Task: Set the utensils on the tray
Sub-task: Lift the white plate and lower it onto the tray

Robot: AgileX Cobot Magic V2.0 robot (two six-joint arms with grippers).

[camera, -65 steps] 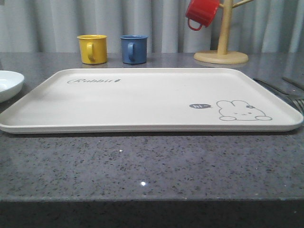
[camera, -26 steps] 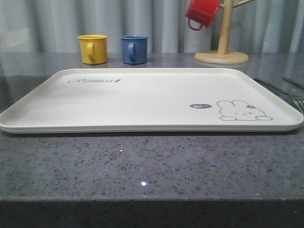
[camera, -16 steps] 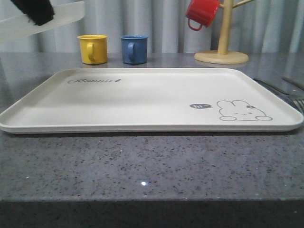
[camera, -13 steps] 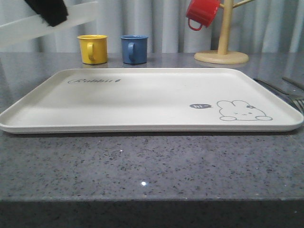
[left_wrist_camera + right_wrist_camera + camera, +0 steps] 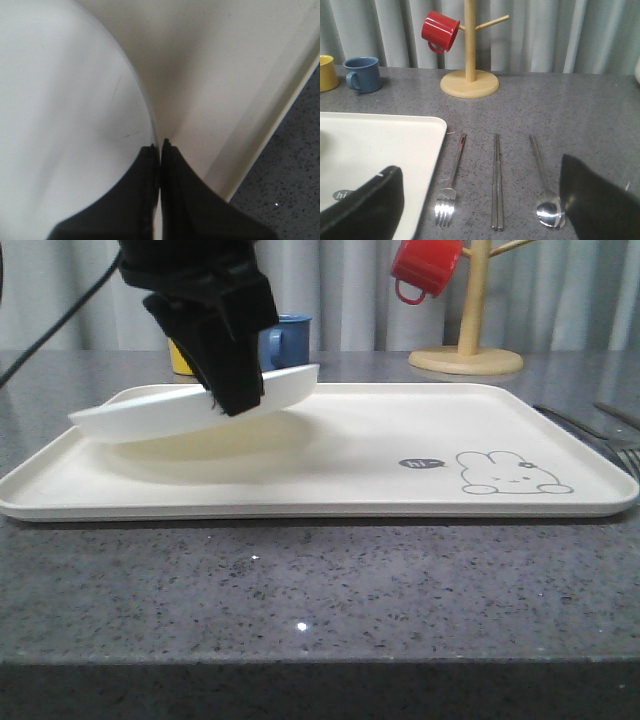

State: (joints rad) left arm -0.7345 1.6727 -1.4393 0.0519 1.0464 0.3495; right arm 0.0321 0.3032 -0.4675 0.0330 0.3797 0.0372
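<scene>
The large cream rectangular tray (image 5: 420,430) lay across the frame's middle, its right half bare. Over its left half the left gripper (image 5: 232,390) pinched the rim of a round white plate (image 5: 150,418), held tilted above the tray. Right of the tray, on the grey counter, lay the silver fork (image 5: 449,189), chopsticks (image 5: 496,180) and spoon (image 5: 545,192), between the right gripper's (image 5: 480,210) widely spread fingers.

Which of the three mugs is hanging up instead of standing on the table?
The red mug: it hangs tilted from a peg of the wooden mug tree, while the yellow mug and blue mug stand upright on the table.
</scene>
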